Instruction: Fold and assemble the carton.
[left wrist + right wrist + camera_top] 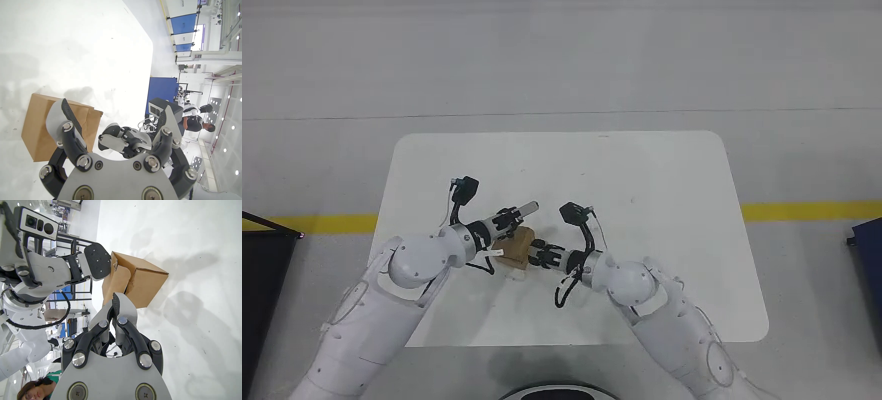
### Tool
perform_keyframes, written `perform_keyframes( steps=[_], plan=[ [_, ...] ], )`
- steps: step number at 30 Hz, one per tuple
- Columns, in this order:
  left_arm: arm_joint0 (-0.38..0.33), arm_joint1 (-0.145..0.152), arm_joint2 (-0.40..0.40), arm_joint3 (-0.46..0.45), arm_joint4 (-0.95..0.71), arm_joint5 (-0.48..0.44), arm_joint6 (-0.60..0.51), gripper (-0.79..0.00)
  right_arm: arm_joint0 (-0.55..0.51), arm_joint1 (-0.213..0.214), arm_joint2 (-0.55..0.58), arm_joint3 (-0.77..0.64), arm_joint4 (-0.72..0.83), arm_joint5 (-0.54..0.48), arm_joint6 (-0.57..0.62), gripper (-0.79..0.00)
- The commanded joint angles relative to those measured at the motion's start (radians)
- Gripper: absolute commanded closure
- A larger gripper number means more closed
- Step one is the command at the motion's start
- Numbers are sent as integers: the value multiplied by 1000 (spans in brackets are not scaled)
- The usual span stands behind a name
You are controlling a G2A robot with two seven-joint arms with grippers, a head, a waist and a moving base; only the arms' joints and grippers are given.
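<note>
Brown cardboard carton (513, 243) was flanked by the left gripper (115, 105), jaws spread, and right gripper (114, 298), jaws closed; seemingly ungripped, it could be shoved aside.

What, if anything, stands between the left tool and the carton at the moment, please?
Nothing visible does. The open left tool has one finger right beside the carton, with no object between them. The shut right tool is at the carton's other side, out of that gap.

Carton (514, 243) on table (662, 180), left of centre
</note>
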Motion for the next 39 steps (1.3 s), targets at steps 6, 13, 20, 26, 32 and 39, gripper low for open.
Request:
perform_keyframes(
  steps=[6, 13, 20, 26, 32, 39],
  plan=[
    [8, 0, -17, 6, -23, -7, -8, -785, 62, -13, -43, 60, 16, 19, 3, 0],
    [16, 1, -30, 4, -27, -15, -19, -785, 70, -15, -52, 65, 17, 22, 1, 0],
    [24, 1, -40, 0, -33, -17, -23, -785, 84, -19, -63, 82, 23, 34, 3, 0],
    [30, 2, -48, -1, -33, -20, -29, -785, 93, -21, -70, 89, 22, 41, 3, 0],
    [35, 2, -50, -4, -25, -23, -34, -785, 94, -22, -74, 87, 16, 52, -5, 0],
    [41, 2, -51, -10, -22, -21, -39, -785, 101, -26, -85, 84, 0, 88, -26, -80]
  ],
)
